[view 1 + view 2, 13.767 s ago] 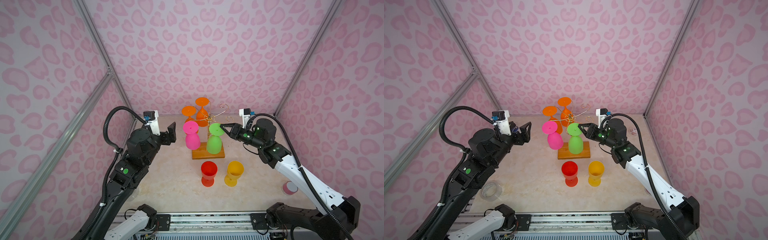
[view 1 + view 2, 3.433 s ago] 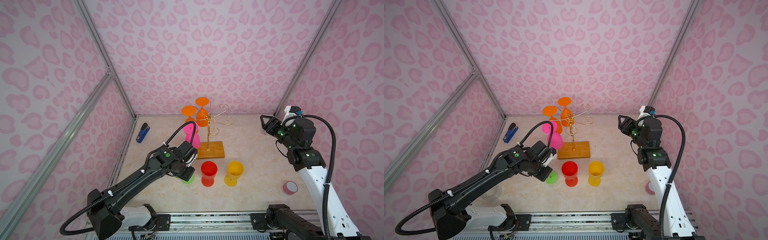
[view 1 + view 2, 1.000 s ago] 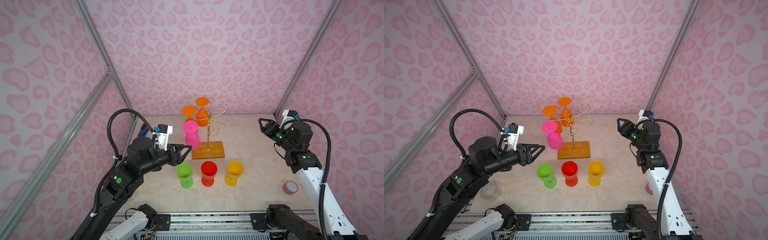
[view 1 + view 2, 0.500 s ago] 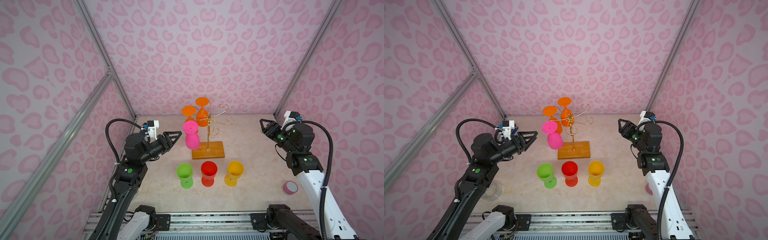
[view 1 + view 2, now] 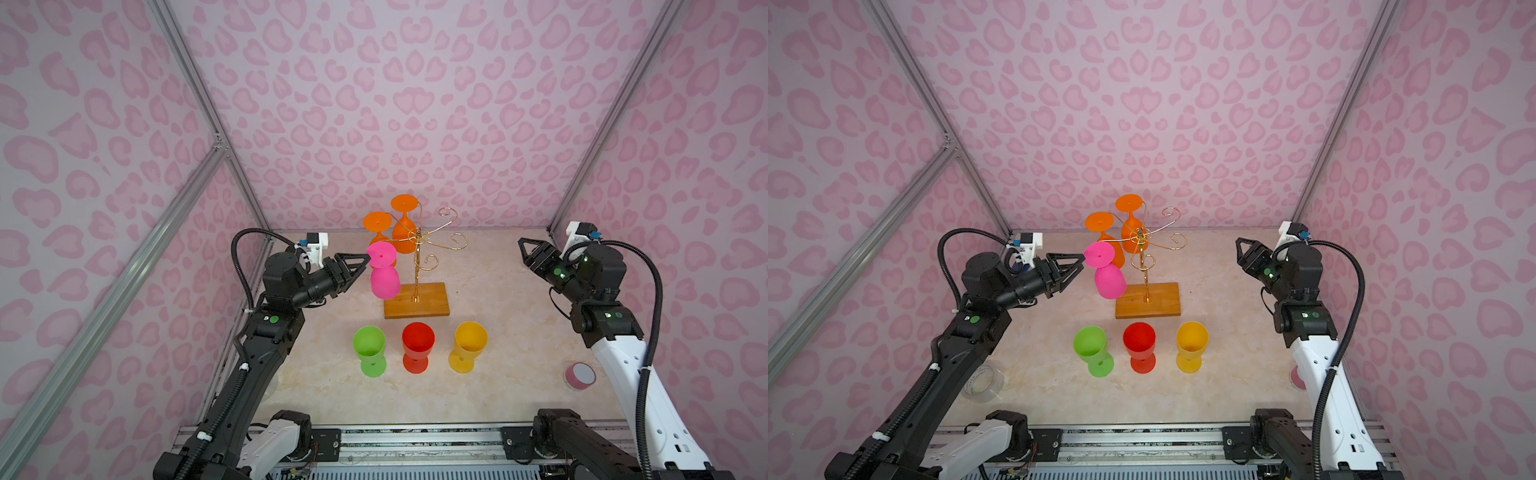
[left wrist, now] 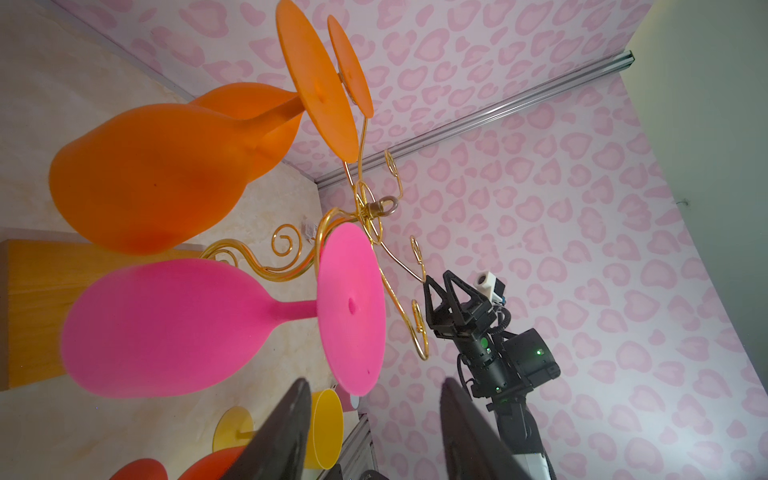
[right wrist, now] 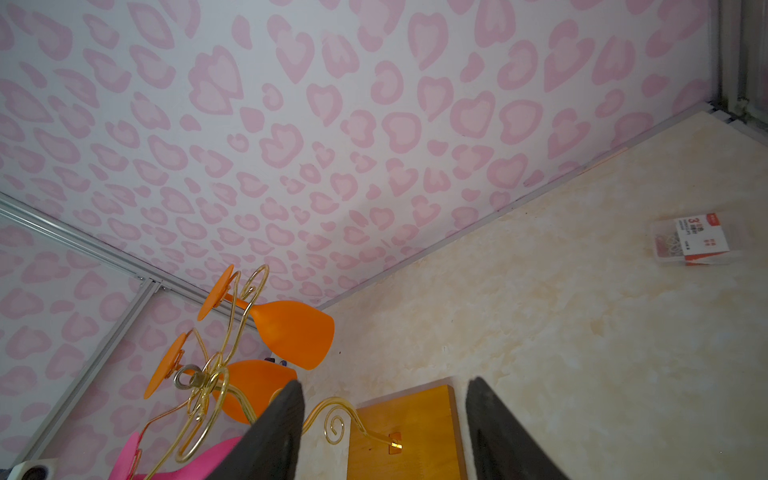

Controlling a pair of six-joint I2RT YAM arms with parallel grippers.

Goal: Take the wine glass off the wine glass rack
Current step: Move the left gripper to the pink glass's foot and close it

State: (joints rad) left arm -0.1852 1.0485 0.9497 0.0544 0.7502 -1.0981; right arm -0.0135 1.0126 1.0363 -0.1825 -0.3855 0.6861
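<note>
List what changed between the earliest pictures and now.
The green glass left the wine glass rack and now stands upright on the table beside the red glass. The right gripper drew back rightward, open. The left gripper, open, again points at the pink glass. It and the orange glasses still hang; the yellow glass stays.

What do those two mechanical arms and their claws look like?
The left arm and right arm are mostly black with white lower sections, each with a ribbed black cable. Green dots mark the joints. The left gripper and right gripper each have two black triangular open-framed fingers, with a small white camera box behind.
</note>
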